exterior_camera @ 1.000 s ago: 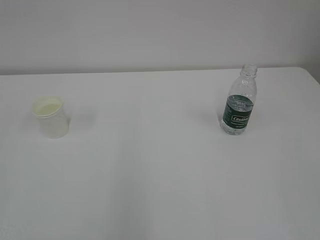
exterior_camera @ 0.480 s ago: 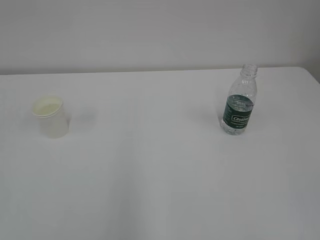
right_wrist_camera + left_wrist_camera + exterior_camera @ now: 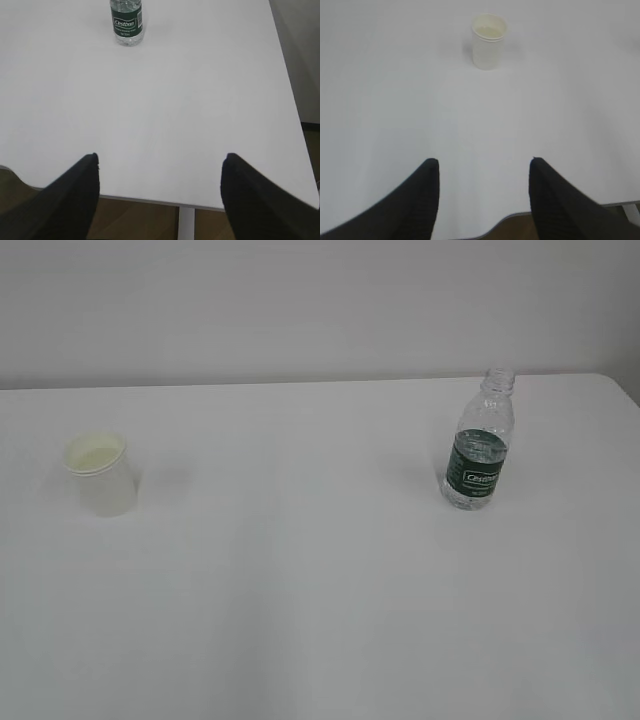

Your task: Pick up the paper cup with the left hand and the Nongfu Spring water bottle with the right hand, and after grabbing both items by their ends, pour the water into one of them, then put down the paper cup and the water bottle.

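Left hand hovering low over the near edge of the white table, jaws spread and empty, paper cup upright well ahead, right hand likewise at the table's edge, jaws wide apart, C'estbon water bottle standing far ahead, capless

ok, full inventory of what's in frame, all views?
paper cup: 1, pale cream-white, upright on the left of the table, nothing touching it
C'estbon water bottle: 1, clear with dark green label band, no cap, upright on the right of the table
table: 1, white, carries both items
wall: plain pale grey, behind the table
left end effector: 1, black, open, at the near table edge, well short of the cup
right end effector: 1, black, open wide, near table edge, well short of the bottle
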{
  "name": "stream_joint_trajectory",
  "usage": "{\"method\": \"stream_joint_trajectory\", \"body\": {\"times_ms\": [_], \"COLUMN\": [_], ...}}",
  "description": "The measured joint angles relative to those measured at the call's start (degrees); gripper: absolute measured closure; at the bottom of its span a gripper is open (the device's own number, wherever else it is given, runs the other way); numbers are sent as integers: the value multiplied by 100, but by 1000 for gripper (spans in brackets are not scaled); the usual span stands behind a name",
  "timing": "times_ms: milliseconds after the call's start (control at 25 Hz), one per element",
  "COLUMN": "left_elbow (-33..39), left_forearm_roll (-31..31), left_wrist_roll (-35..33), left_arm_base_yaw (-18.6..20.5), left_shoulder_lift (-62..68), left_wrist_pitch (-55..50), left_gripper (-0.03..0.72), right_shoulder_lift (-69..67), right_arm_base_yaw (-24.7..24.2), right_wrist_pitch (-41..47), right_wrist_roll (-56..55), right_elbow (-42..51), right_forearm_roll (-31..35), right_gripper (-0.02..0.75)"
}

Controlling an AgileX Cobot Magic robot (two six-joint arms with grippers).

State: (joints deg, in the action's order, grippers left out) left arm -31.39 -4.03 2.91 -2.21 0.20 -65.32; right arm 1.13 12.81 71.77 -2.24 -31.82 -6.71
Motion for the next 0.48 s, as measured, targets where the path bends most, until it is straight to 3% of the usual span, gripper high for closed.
{"method": "stream_joint_trajectory", "body": {"times_ms": [480], "left_elbow": [106], "left_forearm_roll": [279], "left_wrist_roll": [-2], "left_arm_base_yaw": [0], "left_shoulder_lift": [0], "left_wrist_pitch": [149], "left_gripper": [281], "right_shoulder_lift": [0], "right_arm_base_yaw": [0], "right_wrist_pitch": [-533], "right_wrist_roll": [0], "right_elbow": [316], "right_forearm_roll": [0], "right_gripper": [165]}}
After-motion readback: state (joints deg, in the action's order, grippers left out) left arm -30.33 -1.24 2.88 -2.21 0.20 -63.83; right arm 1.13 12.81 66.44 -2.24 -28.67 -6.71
